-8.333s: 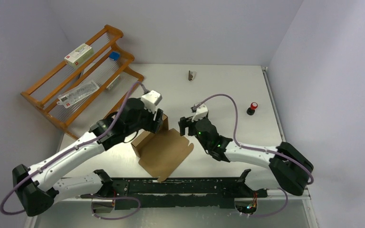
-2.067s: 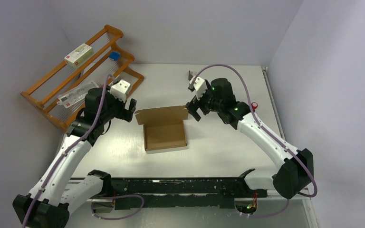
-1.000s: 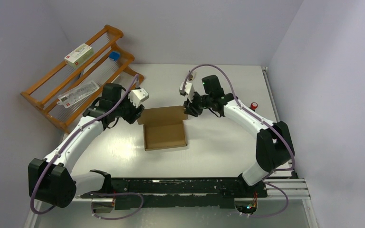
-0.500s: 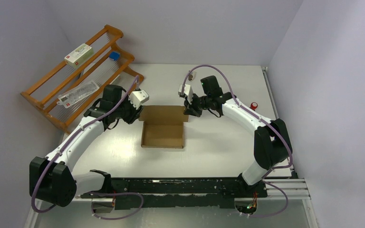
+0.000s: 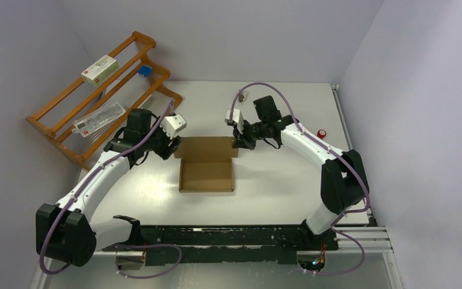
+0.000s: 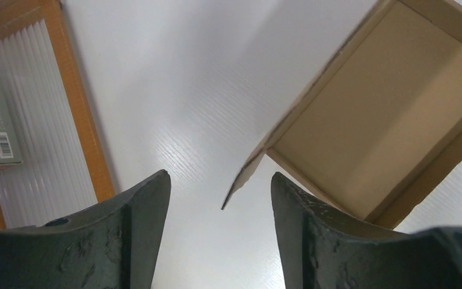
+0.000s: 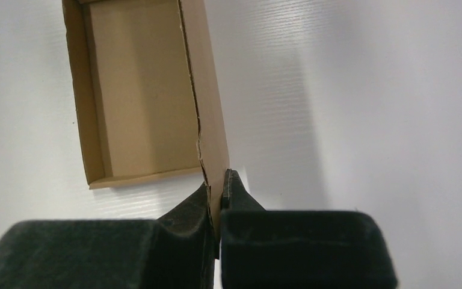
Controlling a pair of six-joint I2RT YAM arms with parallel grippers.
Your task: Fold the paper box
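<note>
The paper box (image 5: pixel 206 174) is a shallow brown cardboard tray in the middle of the table, with its lid flap (image 5: pixel 207 146) raised along the far side. My right gripper (image 5: pixel 239 143) is shut on the flap's right end. In the right wrist view the flap (image 7: pixel 207 102) runs down into the pinched right gripper (image 7: pixel 218 180), with the tray (image 7: pixel 144 96) beyond. My left gripper (image 5: pixel 171 146) is open at the flap's left end. In the left wrist view the flap's corner tip (image 6: pixel 231 195) sits untouched between the fingers (image 6: pixel 138 229) of the left gripper (image 6: pixel 219 180).
A wooden rack (image 5: pixel 96 90) stands at the back left, holding a white carton (image 5: pixel 100 68), a blue item (image 5: pixel 145 70) and a flat packet (image 5: pixel 99 117). A small object (image 5: pixel 241 95) lies at the back, and a red-topped one (image 5: pixel 321 133) at the right. A black rail (image 5: pixel 228 238) lines the near edge.
The right gripper has shut on the flap's right end. The box has shifted slightly left and squared up. The left jaws narrowed and then opened again beside the flap's left corner.
</note>
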